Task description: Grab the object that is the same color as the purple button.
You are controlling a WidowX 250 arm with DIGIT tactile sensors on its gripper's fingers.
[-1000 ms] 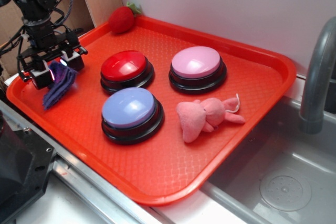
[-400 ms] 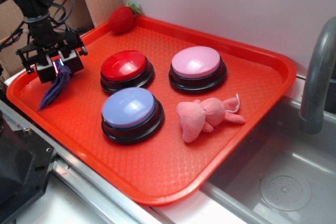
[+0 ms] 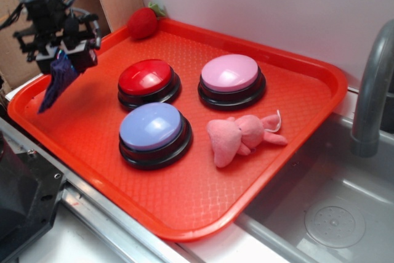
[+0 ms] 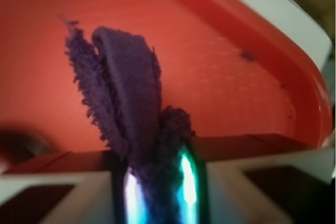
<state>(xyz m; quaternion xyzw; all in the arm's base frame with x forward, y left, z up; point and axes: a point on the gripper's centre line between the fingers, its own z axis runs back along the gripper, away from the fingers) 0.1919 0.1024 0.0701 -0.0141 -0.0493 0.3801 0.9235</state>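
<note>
Upper left of the exterior view, the gripper [image 3: 61,60] is clenched on the object [image 3: 54,81], the dark blue-purple terry scrap, pinching it by its top end. The cloth hangs at a slant from the jaws, long axis running down and to the left, its lower tip apparently clear of the orange tray [image 3: 203,195] near the tray's left rim. In the wrist view the object [image 4: 128,108] fills the centre, folded into a narrow strip squeezed between the 2 fingers [image 4: 186,187], with the tray [image 4: 252,77] blurred beneath.

The colour match reads right: lower centre sits the purple button [image 3: 152,126], periwinkle dome on a black base, well apart from the cloth. The red button [image 3: 146,78], the pink-lilac button [image 3: 230,73], the pink plush toy [image 3: 240,135] and the plush strawberry [image 3: 143,21] all sit untouched.

So the grab looks made, and the cloth lies below and to the left of the pincer; any further lift simply carries it straight up, provided that thin pinch holds
</note>
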